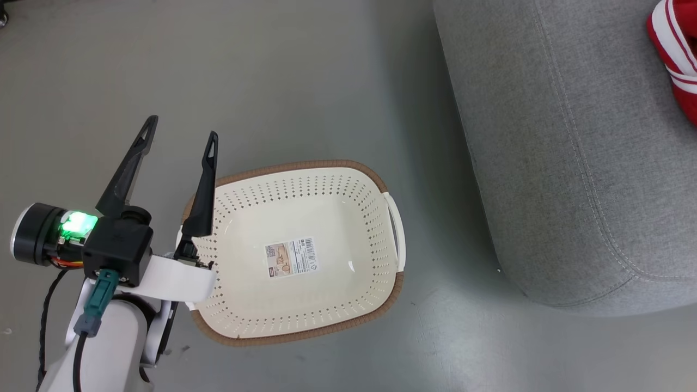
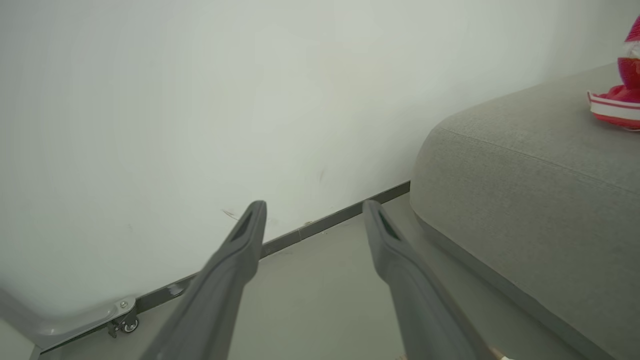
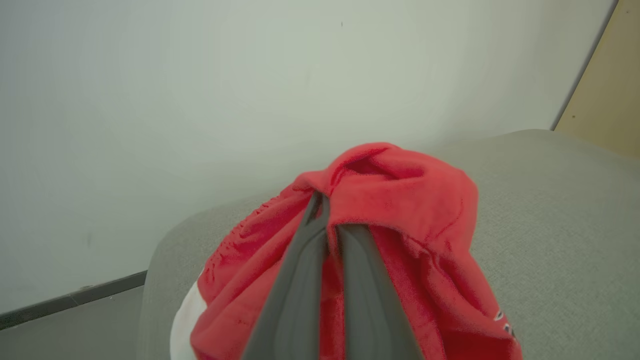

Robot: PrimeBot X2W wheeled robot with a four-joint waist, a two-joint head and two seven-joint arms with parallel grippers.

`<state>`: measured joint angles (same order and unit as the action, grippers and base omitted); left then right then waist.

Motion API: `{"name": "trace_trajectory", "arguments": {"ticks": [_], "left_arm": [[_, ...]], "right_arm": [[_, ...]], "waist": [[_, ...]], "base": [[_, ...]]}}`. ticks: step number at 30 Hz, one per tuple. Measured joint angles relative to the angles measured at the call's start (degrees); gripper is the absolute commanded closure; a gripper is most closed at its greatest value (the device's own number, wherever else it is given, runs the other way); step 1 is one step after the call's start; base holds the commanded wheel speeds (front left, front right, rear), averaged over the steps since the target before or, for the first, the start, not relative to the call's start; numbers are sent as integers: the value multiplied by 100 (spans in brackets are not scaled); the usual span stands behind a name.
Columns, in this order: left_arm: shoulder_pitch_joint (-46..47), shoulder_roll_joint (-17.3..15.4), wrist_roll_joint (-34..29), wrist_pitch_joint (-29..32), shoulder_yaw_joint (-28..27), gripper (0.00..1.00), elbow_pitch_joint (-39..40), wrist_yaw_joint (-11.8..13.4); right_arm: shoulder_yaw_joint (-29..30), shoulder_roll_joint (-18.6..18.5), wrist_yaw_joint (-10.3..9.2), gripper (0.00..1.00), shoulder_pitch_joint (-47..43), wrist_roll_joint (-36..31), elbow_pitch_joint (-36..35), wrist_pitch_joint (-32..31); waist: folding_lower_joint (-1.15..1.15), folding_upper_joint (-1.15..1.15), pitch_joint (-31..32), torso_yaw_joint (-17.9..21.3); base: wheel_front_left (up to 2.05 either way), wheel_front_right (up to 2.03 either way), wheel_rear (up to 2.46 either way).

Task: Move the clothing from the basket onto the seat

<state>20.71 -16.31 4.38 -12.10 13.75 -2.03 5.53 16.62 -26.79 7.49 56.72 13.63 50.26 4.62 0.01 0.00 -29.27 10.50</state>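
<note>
The grey floor (image 1: 272, 81) carries the basket (image 1: 297, 164), which stands flat on it, mouth up, near the sofa's rounded corner but apart from it, with a strip of bare floor between. The sofa (image 1: 572, 163) stands on the same floor close to the wall (image 2: 200, 100), and in the left wrist view a small caster (image 2: 129, 326) rests on the floor at the wall's foot. On the sofa's top lies red clothing (image 1: 675, 49) with white stripes, well in from the corner nearest the basket

place: bare test room (staged home-like) | cues: sofa (image 1: 572, 163), laundry basket (image 1: 305, 182), plain wall (image 2: 200, 100), grey floor (image 1: 218, 81)
</note>
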Motion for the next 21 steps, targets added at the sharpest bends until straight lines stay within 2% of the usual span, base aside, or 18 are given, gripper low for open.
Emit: {"name": "trace_trajectory", "arguments": {"ticks": [7,18,20,21], "left_arm": [[79,-26,-9,-2,-45,0,-35,1],[101,98,-8,-53,79,0,-303,1],[105,144,-7,-55,91,0,-349,1],[105,176,-5,-60,96,0,-372,1]], "right_arm": [[-214,396,0,100,-285,65,226,205],[-556,556,0,100,-643,66,420,522],[-590,553,0,86,-669,66,436,568],[-599,560,0,74,-717,71,442,594]], "waist": [[0,0,-90,72],[0,0,47,192],[0,0,89,209],[0,0,111,216]], "base": [[0,0,0],[0,0,0],[0,0,0],[0,0,0]]}}
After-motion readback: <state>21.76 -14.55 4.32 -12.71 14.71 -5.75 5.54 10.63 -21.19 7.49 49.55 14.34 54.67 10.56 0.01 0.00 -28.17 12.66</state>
